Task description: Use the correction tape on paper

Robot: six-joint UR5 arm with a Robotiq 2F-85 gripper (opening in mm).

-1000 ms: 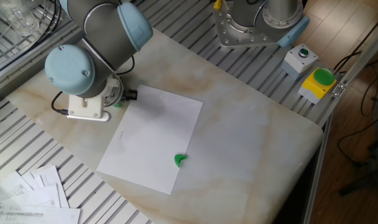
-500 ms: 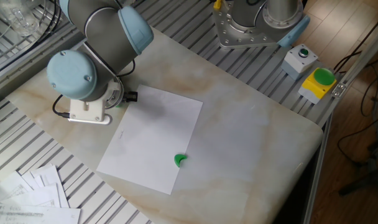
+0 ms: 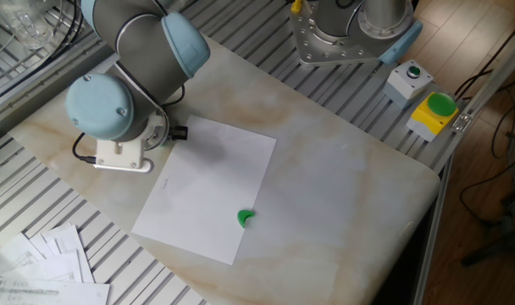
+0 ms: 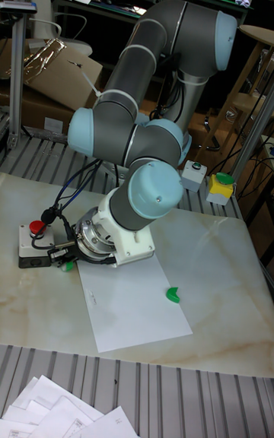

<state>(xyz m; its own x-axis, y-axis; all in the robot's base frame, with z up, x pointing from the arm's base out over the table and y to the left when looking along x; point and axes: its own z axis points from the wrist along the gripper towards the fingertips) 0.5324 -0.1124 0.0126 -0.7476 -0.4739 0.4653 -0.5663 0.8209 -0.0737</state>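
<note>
The paper (image 3: 211,182) lies flat on the marble table, also seen as the paper (image 4: 133,305) in the tall fixed view. At its far left corner, a small green and pale piece that looks like the correction tape (image 4: 68,265) peeks out under my gripper (image 4: 62,258). The arm's big wrist housing (image 3: 113,110) covers most of the fingers, so I cannot see how the jaws stand. In the fixed view both gripper and correction tape are hidden behind the wrist.
A small green crescent piece (image 3: 245,218) rests on the paper's lower right part. A grey box with a red button (image 4: 34,244) sits just left of the gripper. Printed sheets (image 3: 37,271) fan out at the front left. Two button boxes (image 3: 423,93) stand at the far right.
The wrist has tilted slightly. The green bit that showed beside the paper's left corner a second ago is now hidden behind it.
</note>
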